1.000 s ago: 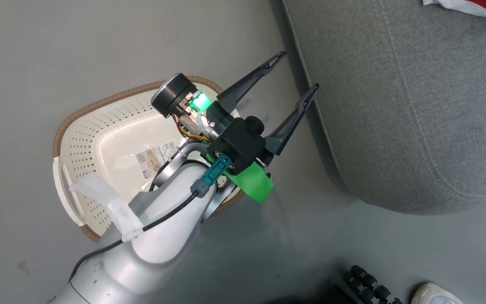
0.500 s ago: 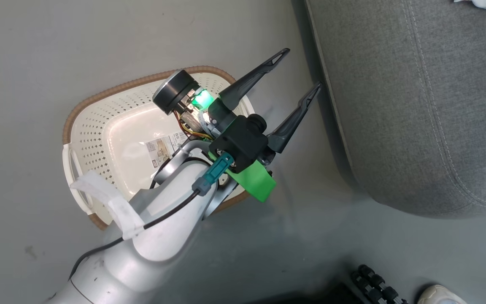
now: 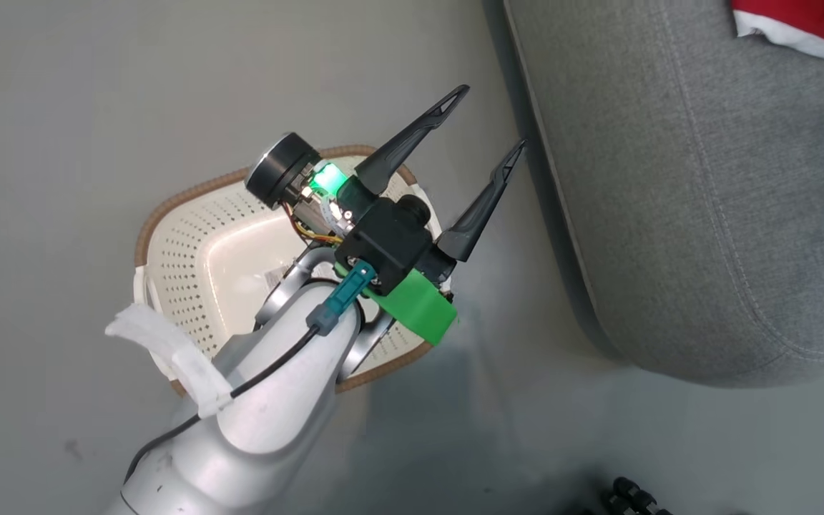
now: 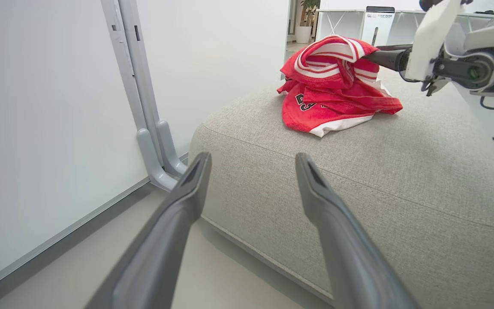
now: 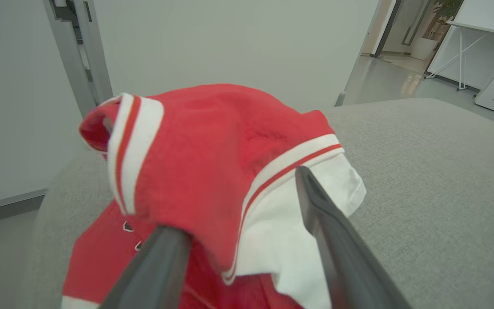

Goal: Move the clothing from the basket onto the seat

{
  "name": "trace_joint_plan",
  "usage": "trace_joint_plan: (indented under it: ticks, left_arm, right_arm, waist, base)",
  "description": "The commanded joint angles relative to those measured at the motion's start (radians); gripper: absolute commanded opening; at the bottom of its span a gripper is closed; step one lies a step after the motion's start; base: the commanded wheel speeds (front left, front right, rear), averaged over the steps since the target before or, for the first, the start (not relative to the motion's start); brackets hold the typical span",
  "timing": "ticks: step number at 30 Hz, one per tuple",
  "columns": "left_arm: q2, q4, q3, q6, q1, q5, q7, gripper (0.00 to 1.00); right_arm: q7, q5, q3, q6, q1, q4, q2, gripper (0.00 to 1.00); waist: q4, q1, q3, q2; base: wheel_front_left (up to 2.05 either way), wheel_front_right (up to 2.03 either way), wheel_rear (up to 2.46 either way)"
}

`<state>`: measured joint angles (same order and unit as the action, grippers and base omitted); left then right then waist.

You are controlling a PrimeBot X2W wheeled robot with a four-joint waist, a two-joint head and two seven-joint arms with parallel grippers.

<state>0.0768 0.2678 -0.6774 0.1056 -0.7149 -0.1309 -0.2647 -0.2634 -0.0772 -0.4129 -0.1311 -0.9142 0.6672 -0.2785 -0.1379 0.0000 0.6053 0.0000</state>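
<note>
The left gripper [image 3: 492,116] has its fingers spread wide with nothing between them. Their tips hang over grey floor [image 3: 61,107], just beside the edge of the seat [image 4: 401,171], and the basket [image 3: 190,243] lies behind them, under the forearm. The right gripper [image 5: 238,199] also stands with fingers apart. The clothing [image 4: 332,94] is heaped on the seat between them and drapes over one finger. Beyond the fingers rise a pale wall [image 4: 37,107] and a grey metal post [image 4: 131,64].

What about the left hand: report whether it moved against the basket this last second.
Yes, slightly. The left hand shifted toward the view's left, away from the seat, further over the basket; its arm now hides most of the label.
</note>
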Motion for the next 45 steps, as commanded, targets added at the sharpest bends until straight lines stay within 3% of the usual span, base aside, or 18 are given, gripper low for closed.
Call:
trace_joint_plan:
  ticks: [1, 15, 30, 45]
  left_arm:
    - [-0.001, -0.004, 0.009, -0.006, 0.023, -0.010, 0.001, 1.00]
    - [0.004, -0.025, 0.133, -0.036, 0.188, -0.039, 0.001, 1.00]
    - [0.003, -0.041, 0.351, -0.057, 0.361, -0.065, 0.001, 1.00]
    - [-0.010, -0.072, 0.551, -0.062, 0.519, -0.047, 0.001, 1.00]
  right_arm:
    - [-0.002, -0.008, 0.004, 0.001, 0.045, -0.015, 0.005, 1.00]
    - [-0.002, -0.057, 0.170, 0.001, 0.387, -0.250, 0.112, 1.00]
    - [-0.002, -0.062, 0.365, 0.001, 0.542, -0.439, 0.196, 1.00]
    - [-0.002, -0.045, 0.409, 0.001, 0.690, -0.514, 0.223, 1.00]
  waist:
    - [0.005, 0.0000, -0.057, 0.0000]
    - [0.063, 0.0000, -0.238, 0.0000]
    - [0.180, 0.0000, -0.376, 0.0000]
    - [0.213, 0.0000, -0.485, 0.0000]
  base:
    - [0.00, 0.00, 0.00]
    - [0.00, 0.00, 0.00]
    - [0.00, 0.00, 0.00]
    - [0.00, 0.00, 0.00]
